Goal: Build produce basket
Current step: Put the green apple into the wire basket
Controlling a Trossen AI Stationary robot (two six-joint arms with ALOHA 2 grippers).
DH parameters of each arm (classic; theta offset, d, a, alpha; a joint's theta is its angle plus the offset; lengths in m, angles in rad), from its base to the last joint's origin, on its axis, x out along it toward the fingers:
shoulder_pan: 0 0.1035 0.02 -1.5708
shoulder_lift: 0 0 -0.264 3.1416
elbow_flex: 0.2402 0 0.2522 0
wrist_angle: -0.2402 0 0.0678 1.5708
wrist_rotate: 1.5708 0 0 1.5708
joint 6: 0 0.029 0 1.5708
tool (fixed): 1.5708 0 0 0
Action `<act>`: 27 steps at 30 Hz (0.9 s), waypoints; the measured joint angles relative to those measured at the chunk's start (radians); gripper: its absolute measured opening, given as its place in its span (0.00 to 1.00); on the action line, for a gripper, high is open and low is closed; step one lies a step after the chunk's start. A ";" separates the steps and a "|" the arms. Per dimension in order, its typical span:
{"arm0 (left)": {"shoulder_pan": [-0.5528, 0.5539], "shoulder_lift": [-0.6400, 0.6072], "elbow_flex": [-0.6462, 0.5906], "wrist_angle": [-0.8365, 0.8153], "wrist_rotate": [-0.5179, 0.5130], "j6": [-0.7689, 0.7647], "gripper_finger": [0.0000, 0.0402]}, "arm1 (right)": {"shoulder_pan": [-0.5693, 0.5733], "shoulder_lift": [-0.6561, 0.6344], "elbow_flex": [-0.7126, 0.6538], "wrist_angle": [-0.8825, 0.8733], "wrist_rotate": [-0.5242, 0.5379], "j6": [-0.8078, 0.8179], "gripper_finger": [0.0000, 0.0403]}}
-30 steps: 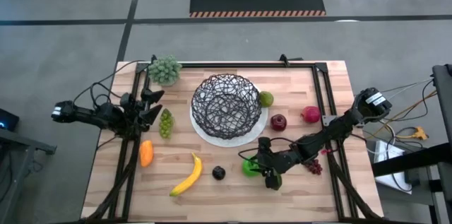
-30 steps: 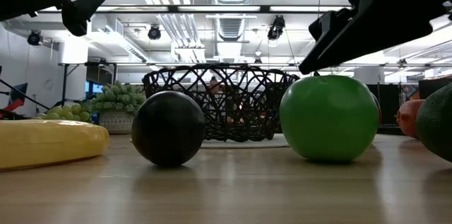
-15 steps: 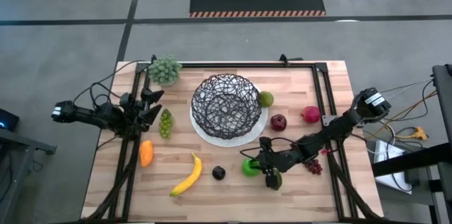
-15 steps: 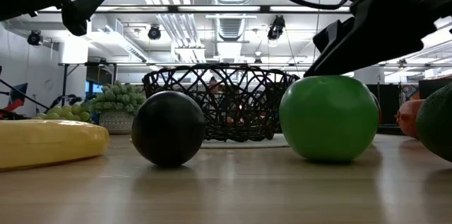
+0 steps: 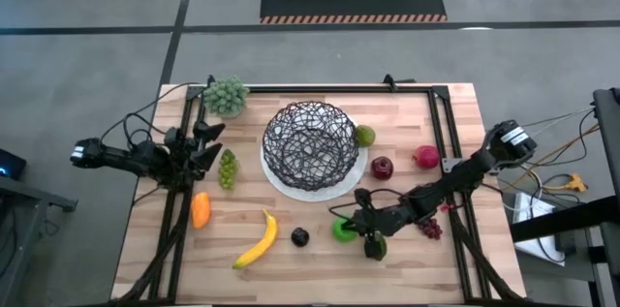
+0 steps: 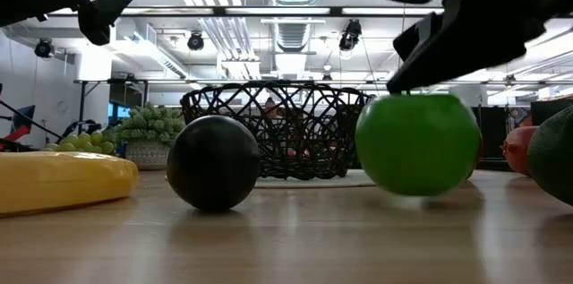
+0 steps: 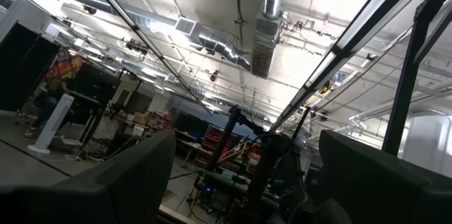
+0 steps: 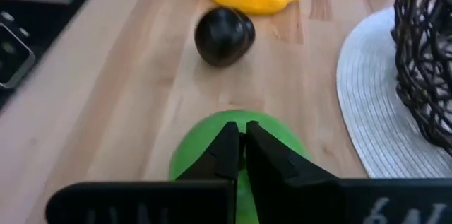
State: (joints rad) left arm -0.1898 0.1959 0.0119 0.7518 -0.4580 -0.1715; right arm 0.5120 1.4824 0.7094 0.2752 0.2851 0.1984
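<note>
The green apple hangs just above the table near its front edge, right of the middle. My right gripper is shut at the apple's top. The black wire basket sits on a white plate at the table's middle. Lying on the wood are a banana, a dark plum, an orange carrot, green grapes, a red apple and dark red grapes. My left gripper waits open above the table's left side. My right gripper has its two fingers shut together on the top middle of the green apple. They slant down from the table's right. The fingers hide what lies between them. The apple hangs upright below them, just clear of the table.
A pale green leafy cluster stands at the far left corner. A small green fruit and a red one lie right of the basket. A dark green fruit lies close under the right arm. Black frame rails run along the table's sides.
My right gripper's fingers have come down onto the top of the green apple and taken hold of it. The apple, which stood on the table, has risen a little and now hangs clear of the wood.
</note>
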 joint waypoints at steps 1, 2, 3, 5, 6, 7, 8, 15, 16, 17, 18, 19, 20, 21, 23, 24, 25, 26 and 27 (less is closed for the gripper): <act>0.000 0.000 0.000 -0.001 0.000 0.000 0.83 | 0.000 -0.003 0.005 0.000 -0.005 0.000 0.02; 0.000 0.000 0.000 -0.001 0.000 0.000 0.83 | 0.000 -0.007 0.011 -0.001 -0.007 0.000 0.02; 0.000 0.000 0.000 0.000 0.000 0.000 0.83 | 0.000 -0.011 0.018 -0.002 -0.014 0.000 0.02; 0.000 0.000 0.000 0.000 0.000 0.000 0.83 | 0.000 -0.024 0.031 -0.005 -0.041 0.000 0.02; 0.000 0.000 0.000 0.000 0.000 0.000 0.83 | -0.005 -0.031 0.039 -0.007 -0.052 -0.001 0.02; 0.000 0.000 0.000 0.000 0.000 0.000 0.83 | -0.009 -0.039 0.048 -0.005 -0.063 -0.001 0.02; 0.000 0.000 0.000 0.000 0.000 0.000 0.83 | -0.015 -0.046 0.059 -0.005 -0.079 -0.009 0.02; 0.000 0.000 0.000 0.000 0.000 0.001 0.83 | -0.130 -0.068 0.190 -0.028 -0.179 -0.050 0.02; 0.000 0.000 0.000 0.000 0.000 0.001 0.83 | -0.155 -0.068 0.218 -0.051 -0.180 -0.060 0.02; 0.000 0.000 0.000 0.000 0.000 0.001 0.83 | -0.183 -0.068 0.247 -0.074 -0.180 -0.065 0.02; 0.000 0.000 0.000 0.000 0.000 0.001 0.83 | -0.214 -0.064 0.279 -0.097 -0.180 -0.066 0.02; 0.000 0.000 0.000 0.000 0.000 0.002 0.83 | -0.246 -0.061 0.309 -0.117 -0.179 -0.066 0.02; 0.000 0.000 0.000 0.000 0.000 0.002 0.83 | -0.280 -0.058 0.336 -0.141 -0.176 -0.064 0.02; 0.000 0.000 0.000 0.000 0.000 0.002 0.83 | -0.317 -0.051 0.364 -0.160 -0.172 -0.058 0.02; 0.000 -0.001 0.000 0.001 0.000 0.005 0.83 | -0.391 -0.032 0.417 -0.183 -0.170 -0.039 0.02; 0.000 -0.002 0.000 0.002 0.000 0.007 0.83 | -0.430 -0.018 0.437 -0.199 -0.169 -0.037 0.02; 0.000 -0.002 0.000 0.007 0.000 0.013 0.83 | -0.469 -0.001 0.456 -0.207 -0.169 -0.038 0.02; 0.000 -0.003 0.000 0.008 0.000 0.020 0.83 | -0.505 0.017 0.472 -0.208 -0.169 -0.040 0.02; 0.000 -0.003 0.000 0.010 0.000 0.021 0.83 | -0.541 0.039 0.483 -0.209 -0.169 -0.043 0.02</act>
State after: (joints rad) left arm -0.1900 0.1925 0.0120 0.7614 -0.4576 -0.1505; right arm -0.0292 1.5210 1.1921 0.0665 0.1159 0.1553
